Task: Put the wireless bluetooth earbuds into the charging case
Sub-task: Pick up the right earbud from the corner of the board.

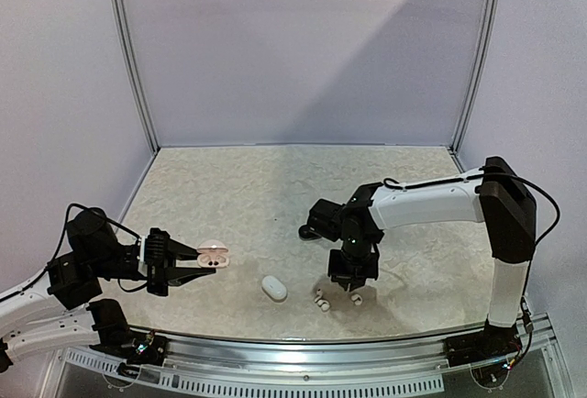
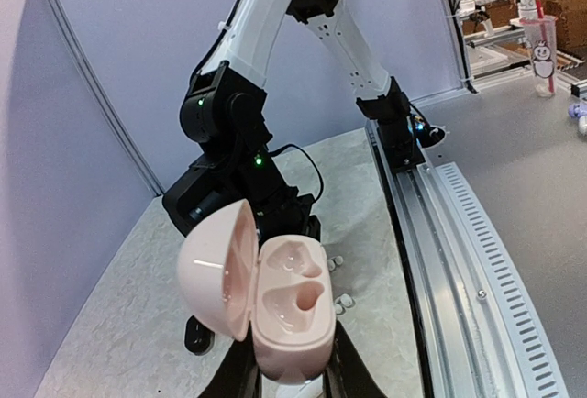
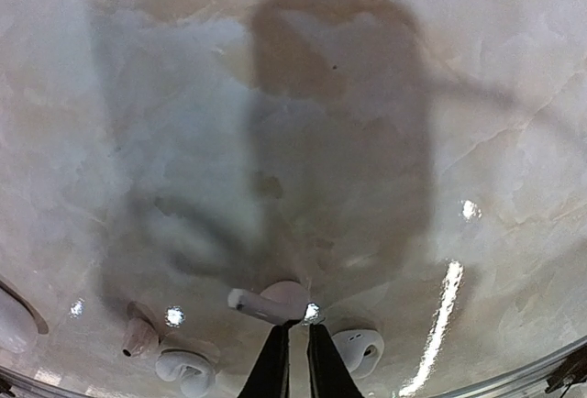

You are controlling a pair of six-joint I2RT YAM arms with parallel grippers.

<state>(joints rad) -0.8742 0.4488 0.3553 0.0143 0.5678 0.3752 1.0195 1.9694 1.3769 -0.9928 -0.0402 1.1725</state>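
Observation:
My left gripper (image 1: pixel 197 265) (image 2: pixel 289 375) is shut on the pink charging case (image 1: pixel 213 253) (image 2: pixel 289 311), held up off the table. Its lid is open and both wells are empty. My right gripper (image 1: pixel 353 284) (image 3: pixel 301 323) is low over the table at the front right. Its narrow tips are slightly apart, just by a white earbud (image 3: pixel 271 299) with a short stem. Other white earbuds lie close by: one just right of the fingers (image 3: pixel 359 350) and two to the left (image 3: pixel 183 366) (image 3: pixel 138 336). From above I see them as small buds (image 1: pixel 321 303) (image 1: pixel 356 298).
A closed white oval case (image 1: pixel 274 288) lies between the two grippers. A black rounded object (image 1: pixel 307 231) (image 2: pixel 196 334) sits on the table behind the right wrist. The metal rail (image 1: pixel 303 350) runs along the near edge, and panel walls enclose the back and sides.

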